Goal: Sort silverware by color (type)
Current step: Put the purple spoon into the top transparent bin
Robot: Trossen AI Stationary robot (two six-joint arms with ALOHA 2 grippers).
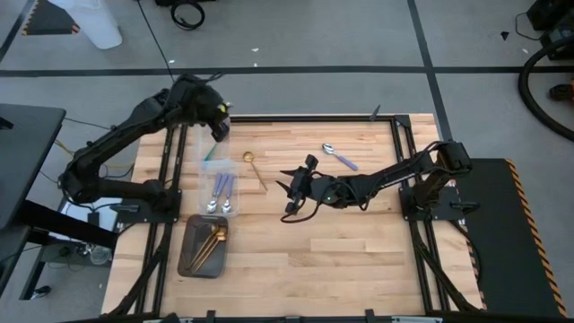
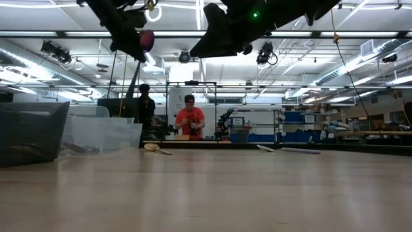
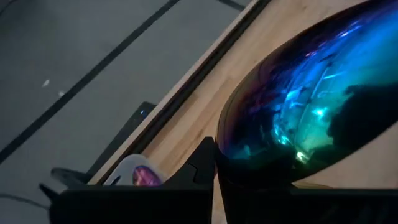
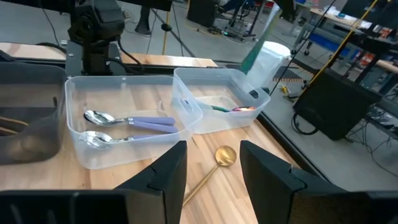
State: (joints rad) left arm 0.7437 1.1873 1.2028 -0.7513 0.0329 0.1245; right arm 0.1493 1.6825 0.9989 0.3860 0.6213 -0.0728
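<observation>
My left gripper [image 1: 218,127] is shut on an iridescent purple-blue spoon [image 3: 311,106] high above the far clear bin [image 4: 264,94]. The spoon's bowl [image 2: 147,40] shows beside the fingers and its teal handle [image 1: 211,153] slants down. That bin holds one teal-handled spoon [image 4: 230,109]. My right gripper [image 1: 289,190] hangs open over the table's middle, well above the wood [image 2: 219,29]. In the right wrist view the gold spoon [image 4: 224,155] shows between its fingers, lying flat on the table [image 1: 254,169]. A silver spoon with a lavender handle [image 1: 339,156] lies farther right. My left gripper holds the iridescent spoon lifted clear of bin and table, bowl end [image 3: 292,124] up by the fingers and handle [image 1: 211,153] slanting down. The large bowl hides the place of contact in the left wrist view, so I cannot tell which part the fingers pinch.
The near clear bin [image 4: 79,149] holds two silver spoons with lavender handles [image 4: 127,121]. A dark grey tray [image 1: 190,256] at the near left holds gold spoons [image 1: 212,240]. Black frame rails [image 1: 404,170] bound the table. People stand in the room beyond [image 2: 189,119].
</observation>
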